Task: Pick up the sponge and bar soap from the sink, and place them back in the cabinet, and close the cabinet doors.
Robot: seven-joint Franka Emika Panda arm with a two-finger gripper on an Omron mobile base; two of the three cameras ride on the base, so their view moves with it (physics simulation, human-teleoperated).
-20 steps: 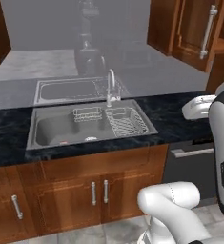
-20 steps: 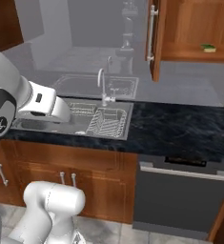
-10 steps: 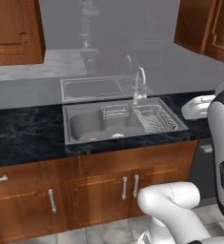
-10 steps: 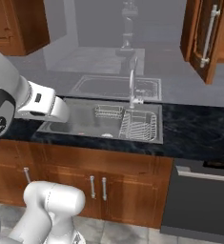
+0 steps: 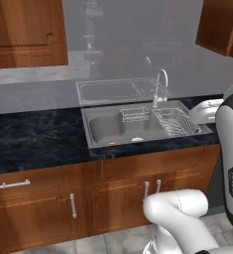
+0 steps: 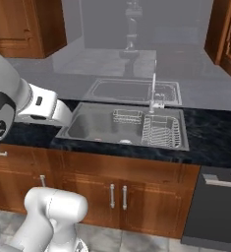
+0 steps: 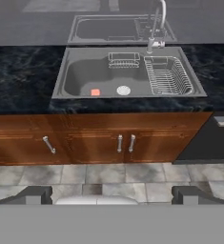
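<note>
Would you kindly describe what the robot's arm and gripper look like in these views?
The arm is glossy white with rounded, tubular links and dark grey joint bands, one bearing a small round emblem. The gripper shows two small dark grey, blocky finger tips. No cables are visible.

Dim, even rendered light, soft low-resolution blur, hazy wall reflection.

Glossy white rounded arm (image 6: 36, 106) shells, dark grey joint bands, small markings.

Bar soap (image 7: 95, 92) in sink (image 7: 80, 64)
</note>
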